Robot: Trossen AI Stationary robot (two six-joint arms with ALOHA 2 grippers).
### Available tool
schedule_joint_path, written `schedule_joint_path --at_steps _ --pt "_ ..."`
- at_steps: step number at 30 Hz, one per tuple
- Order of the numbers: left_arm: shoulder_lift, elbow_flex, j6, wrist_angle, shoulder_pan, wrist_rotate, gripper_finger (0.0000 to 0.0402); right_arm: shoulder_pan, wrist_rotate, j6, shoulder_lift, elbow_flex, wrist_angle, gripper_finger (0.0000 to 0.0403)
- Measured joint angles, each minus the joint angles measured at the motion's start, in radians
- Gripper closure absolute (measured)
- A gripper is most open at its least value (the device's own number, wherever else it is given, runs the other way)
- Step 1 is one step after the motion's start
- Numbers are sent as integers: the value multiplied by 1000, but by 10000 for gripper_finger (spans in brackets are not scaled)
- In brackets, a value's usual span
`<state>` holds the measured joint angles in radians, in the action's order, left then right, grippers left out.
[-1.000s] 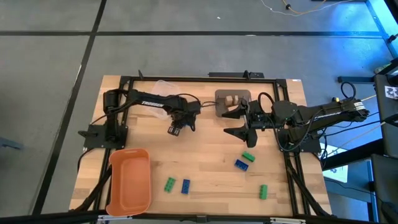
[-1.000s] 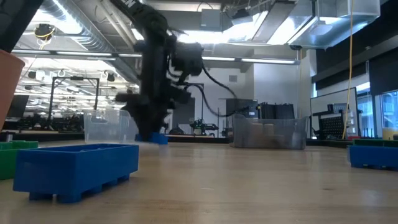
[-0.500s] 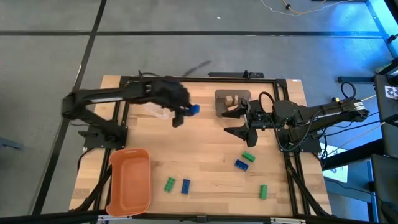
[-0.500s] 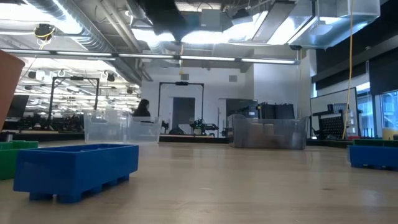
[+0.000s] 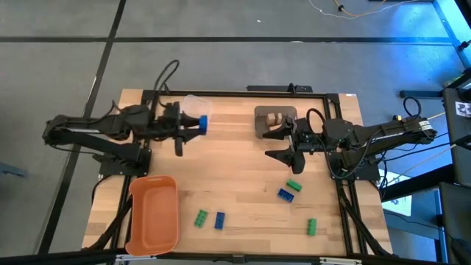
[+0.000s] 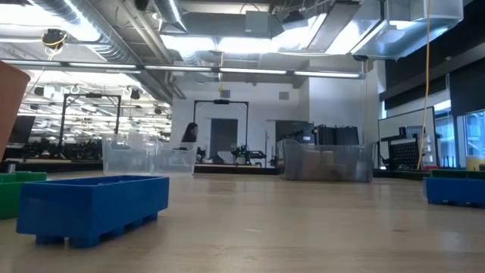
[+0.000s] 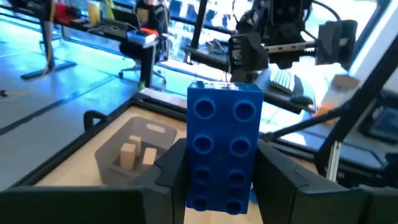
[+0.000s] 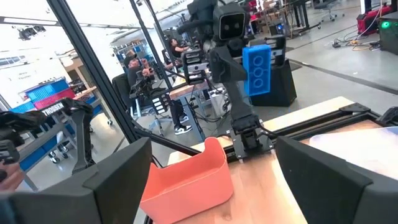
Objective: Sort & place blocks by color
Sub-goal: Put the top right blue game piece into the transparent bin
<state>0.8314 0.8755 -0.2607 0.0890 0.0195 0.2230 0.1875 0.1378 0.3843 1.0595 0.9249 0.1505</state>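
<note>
1. My left gripper (image 5: 193, 126) is closed on a blue block (image 7: 224, 146), and I hold it in the air over the table's far-left part; the clear tub (image 5: 193, 105) lies just beyond the block, toward the far edge
2. The block's long axis stands upright across my fingers (image 7: 171, 171), studs facing the wrist camera
3. My left arm is clearly the nearer one to the clear tub; my right gripper (image 5: 283, 144) waits with its jaws spread wide and empty near the table's middle right, beside the grey bin (image 5: 275, 118) that holds tan blocks
4. Loose blocks remain well apart from me: a green and a blue pair (image 5: 210, 218) near the front edge, another pair (image 5: 289, 190) right of centre, one green (image 5: 312, 227) toward the front-right corner
5. The orange tray (image 5: 154, 213) sits at the front-left corner
6. The table (image 5: 243, 173) is pale wood planking, flat and bare between things
7. Beyond it lies an open workshop with benches and ceiling lights, and a person (image 6: 189, 134) far off
</note>
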Motion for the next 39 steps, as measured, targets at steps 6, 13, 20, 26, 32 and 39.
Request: schedule_joint_path --at_steps 6,13,20,26,32,39 --pt "-36 -22 -30 -38 2 5 277 0 0 0 0 0 -7 59" --pt "-35 -23 -46 -46 2 4 277 0 0 0 0 0 -13 59" --pt "-35 -23 -52 -47 2 -5 277 0 0 4 0 0 -13 59" --pt "-35 -22 -97 -43 2 12 277 0 0 4 0 0 -13 59" --pt "33 -17 -179 24 -34 146 277 0 8 4 0 0 -13 59" --pt "250 184 -70 455 -449 30 277 0 56 3 7 1 -15 59"
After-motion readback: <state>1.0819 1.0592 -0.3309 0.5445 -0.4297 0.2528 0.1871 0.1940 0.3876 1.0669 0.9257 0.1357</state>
